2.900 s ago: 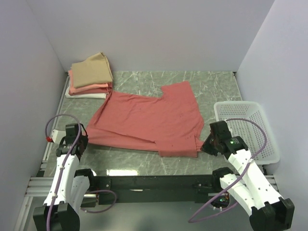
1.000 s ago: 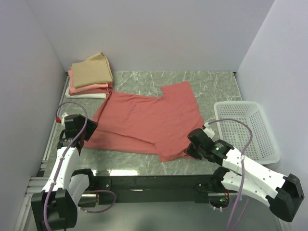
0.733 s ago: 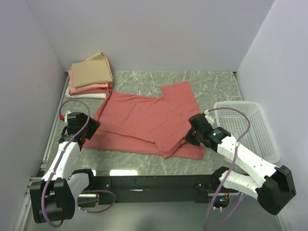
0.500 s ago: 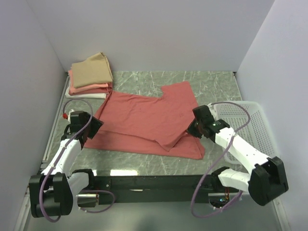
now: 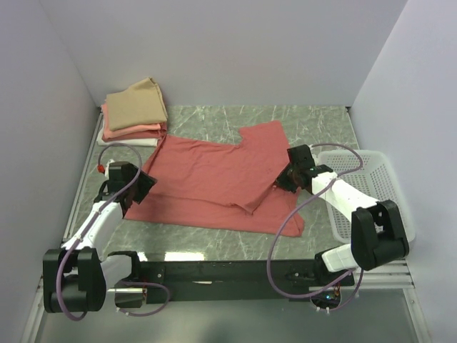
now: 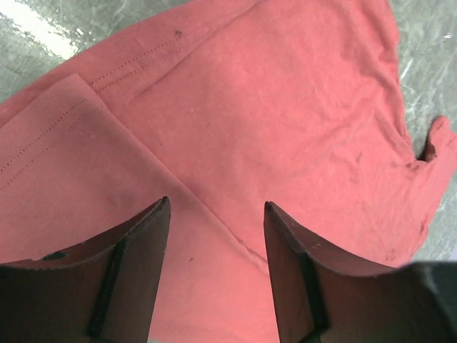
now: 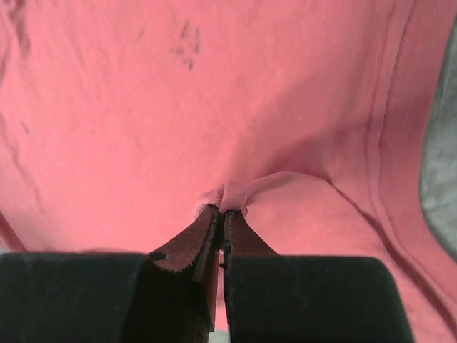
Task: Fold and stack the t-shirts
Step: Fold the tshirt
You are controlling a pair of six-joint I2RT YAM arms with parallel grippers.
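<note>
The salmon-red t-shirt [image 5: 214, 179] lies spread on the marble table, its near right part folded up and over. My right gripper [image 5: 284, 180] is shut on a pinch of that shirt's cloth [image 7: 235, 191] at its right side and holds the fold lifted. My left gripper [image 5: 145, 187] is open, its fingers [image 6: 136, 264] straddling the shirt's left part [image 6: 235, 121] just above it, holding nothing. A stack of folded shirts sits at the back left: tan [image 5: 137, 103] on top, salmon-pink [image 5: 128, 132] under it, white [image 5: 128, 142] at the bottom.
A white perforated plastic basket [image 5: 375, 186] stands at the right edge, close beside my right arm. Grey walls close in the left, back and right. The black rail of the arm bases [image 5: 228, 270] runs along the near edge.
My right gripper has carried the shirt's near right corner up and back towards the far side, folding it over. My left gripper has moved forward onto the shirt's left edge.
</note>
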